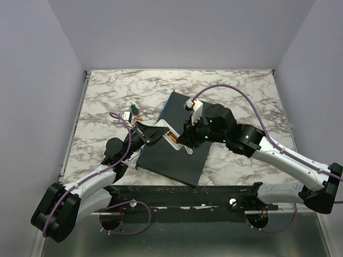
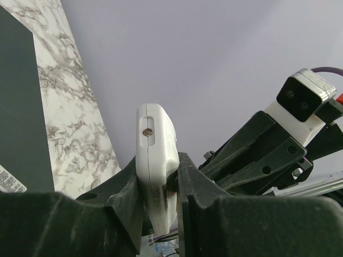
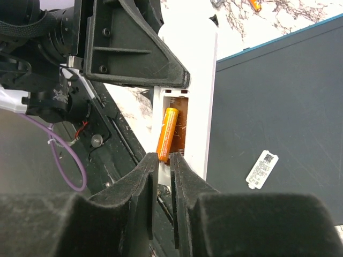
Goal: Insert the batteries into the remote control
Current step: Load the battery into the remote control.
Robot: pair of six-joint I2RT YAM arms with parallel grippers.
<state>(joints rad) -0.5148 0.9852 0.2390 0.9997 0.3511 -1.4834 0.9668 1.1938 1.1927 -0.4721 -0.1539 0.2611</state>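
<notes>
table (image 1: pixel 236 96): marble top; everything else sits on or hangs over it.
dark grey slab (image 1: pixel 171 160): lies flat in front of both arms, under the two grippers.
remote control (image 2: pixel 155 144): held up over the slab, back side facing the right wrist camera, its long axis running from one gripper to the other.
left gripper (image 2: pixel 158 167): clamped tight on the remote's front and back faces at one end, acting as the holder.
right gripper (image 3: pixel 163 163): fingers drawn in to a narrow gap and pinching the near end of the battery, right at the remote's other end.
battery bay (image 3: pixel 181 126): open recess in the remote's back. The lane nearer the slab looks empty.
battery (image 3: pixel 168 131): orange and slim, lying in the bay's other lane. Its long axis runs with the remote's length, pointing from the right fingertips straight away towards the left gripper.
spare battery (image 3: pixel 255 4): on the marble to the left of the slab, well apart from both grippers.
nearer arm: the right; the battery is already at its fingertips.
next move, judged: press the near end down along that axis until it seats, then let go.
</notes>
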